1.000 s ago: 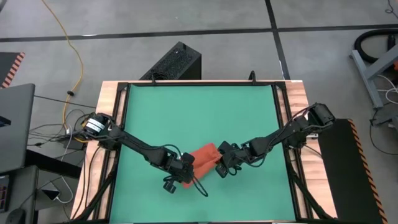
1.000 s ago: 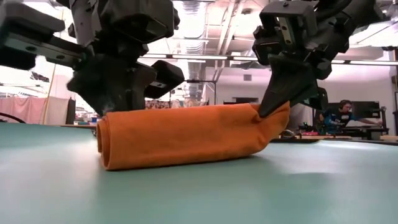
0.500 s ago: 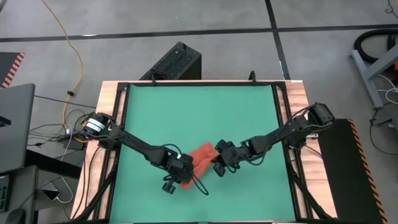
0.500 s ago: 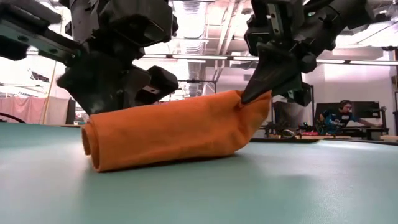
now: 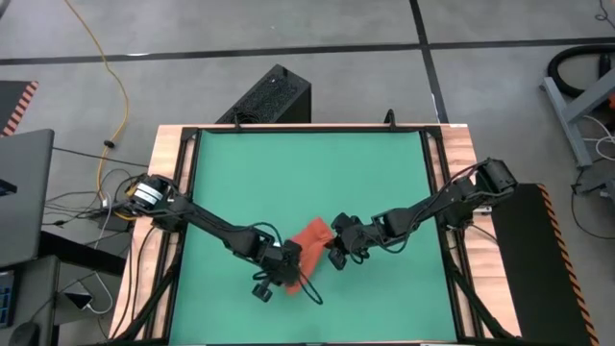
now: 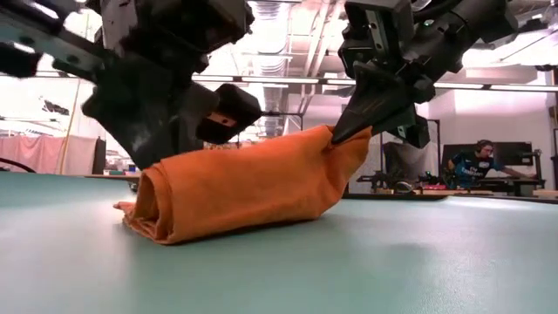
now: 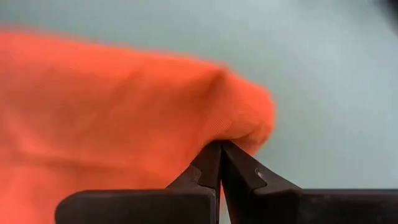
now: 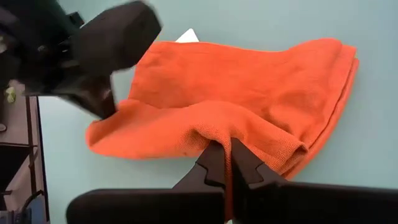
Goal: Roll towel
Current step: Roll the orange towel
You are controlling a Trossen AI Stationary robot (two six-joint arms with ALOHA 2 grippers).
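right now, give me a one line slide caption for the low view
Both hands pinch the rolled orange towel: the right hand lifts one end off the green table while the left hand grips the other.

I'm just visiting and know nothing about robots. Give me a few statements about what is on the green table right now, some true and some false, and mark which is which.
1. Both grippers are pinching the towel. True: the left gripper and the right gripper are each shut on a fold of it.
2. The towel lies spread out flat. False: it is bunched into a loose roll, its right-gripper end lifted off the table.
3. The towel is blue. False: it is orange-red.
4. A small white tag shows at one edge of the towel. True: the white tag peeks out in the right wrist view.
5. A second cloth lies on the table. False: only one cloth is in view.
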